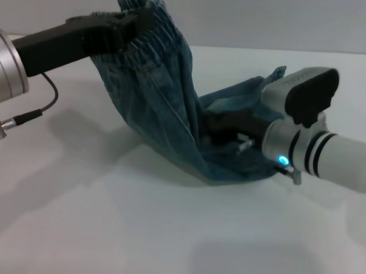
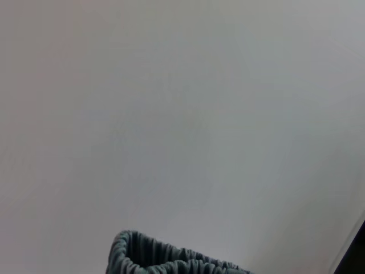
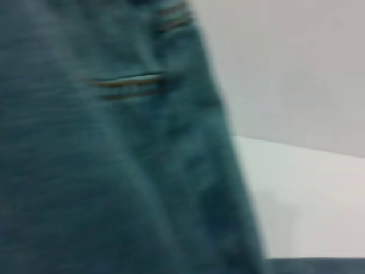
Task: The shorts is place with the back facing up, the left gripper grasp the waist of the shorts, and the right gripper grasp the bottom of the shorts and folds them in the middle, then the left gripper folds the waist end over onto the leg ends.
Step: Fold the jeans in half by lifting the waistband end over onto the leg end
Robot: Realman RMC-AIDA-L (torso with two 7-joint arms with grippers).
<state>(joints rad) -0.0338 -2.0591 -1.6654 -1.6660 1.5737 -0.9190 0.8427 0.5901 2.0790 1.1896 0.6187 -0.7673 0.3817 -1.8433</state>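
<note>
Left gripper (image 1: 128, 26), a black two-fingered claw, is clenched on the waist of the shorts (image 1: 152, 27), the puckered elastic band, holding it raised at 11 o'clock above the counter (image 1: 106, 231). From there the shorts (image 1: 166, 106), faded blue-green denim with orange stitching, drape down toward 4 o'clock, their lower part resting on the counter. Right gripper (image 1: 210, 131), a narrow black claw on a white-and-silver arm, lies low at 3 o'clock, buried in the lower fabric; its grip cannot be told. The smooth white counter lies bare from 6 to 9 o'clock.
</note>
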